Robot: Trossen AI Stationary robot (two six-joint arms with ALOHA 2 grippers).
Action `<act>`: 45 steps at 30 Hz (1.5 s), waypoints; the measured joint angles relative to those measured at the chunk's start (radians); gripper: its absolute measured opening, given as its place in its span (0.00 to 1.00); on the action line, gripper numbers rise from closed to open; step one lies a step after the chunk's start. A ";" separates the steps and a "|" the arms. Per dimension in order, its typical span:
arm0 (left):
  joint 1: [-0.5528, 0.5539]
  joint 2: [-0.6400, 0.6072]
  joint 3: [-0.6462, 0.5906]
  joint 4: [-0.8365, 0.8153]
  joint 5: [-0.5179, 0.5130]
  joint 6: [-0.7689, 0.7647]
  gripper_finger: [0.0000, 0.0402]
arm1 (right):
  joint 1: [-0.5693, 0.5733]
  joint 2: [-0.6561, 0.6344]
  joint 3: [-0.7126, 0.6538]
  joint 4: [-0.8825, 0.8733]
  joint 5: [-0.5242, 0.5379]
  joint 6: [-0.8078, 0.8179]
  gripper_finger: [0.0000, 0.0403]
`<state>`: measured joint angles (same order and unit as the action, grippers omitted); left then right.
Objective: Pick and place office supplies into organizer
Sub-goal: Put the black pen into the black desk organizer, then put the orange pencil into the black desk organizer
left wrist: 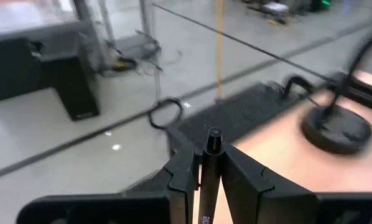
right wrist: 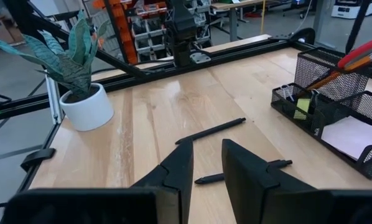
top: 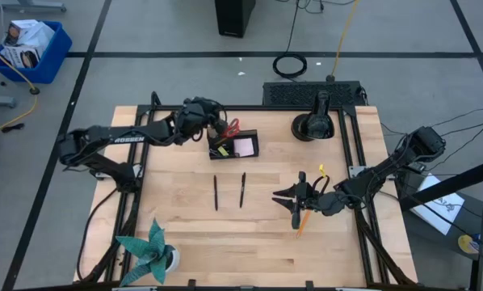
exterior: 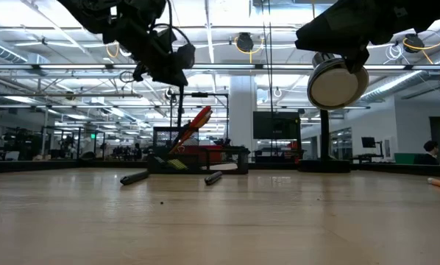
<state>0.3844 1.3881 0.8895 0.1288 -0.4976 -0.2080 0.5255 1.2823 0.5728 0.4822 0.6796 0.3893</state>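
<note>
The black mesh organizer [top: 235, 145] stands at the table's far middle, with red-handled scissors [top: 231, 127] in its cup and a pink pad [top: 244, 147] in its tray. My left gripper [top: 213, 131] is over the cup's left side, shut on a black pen [left wrist: 209, 163]. Two more black pens [top: 216, 192] [top: 242, 190] lie flat on the table nearer the front. My right gripper [top: 296, 196] hovers to their right, open by a narrow gap with nothing in it. An orange pencil [top: 301, 223] lies below it and a yellow bit [top: 322, 170] is on its own cable. My left gripper pinches the pen's shaft [left wrist: 208, 177] between its two fingers, a little below the pen's upper end [left wrist: 213, 140], which stands out past the fingertips. The fingers lie across the pen. The pen is lifted clear of the table; its lower part is hidden by the gripper.
A round black base with an upright post [top: 314, 123] stands at the far right. A teal paper plant in a white pot [top: 149, 252] sits at the near left corner. Black frame rails [top: 356, 153] run along the table's sides. Bare wood lies in the near middle.
</note>
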 joint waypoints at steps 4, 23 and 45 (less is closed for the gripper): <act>-0.057 -0.022 0.000 0.001 -0.020 0.043 0.16 | 0.000 0.000 0.000 0.000 0.000 0.008 0.19; -0.050 -0.033 -0.104 -0.043 -0.003 -0.027 0.16 | -0.002 0.000 0.000 0.015 0.003 0.015 0.19; -0.047 -0.042 -0.156 0.066 0.195 -0.117 0.73 | -0.010 0.001 0.000 0.001 0.002 0.017 0.19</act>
<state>0.3374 1.3464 0.7330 0.1949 -0.3031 -0.3248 0.5159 1.2833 0.5732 0.4834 0.6813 0.4066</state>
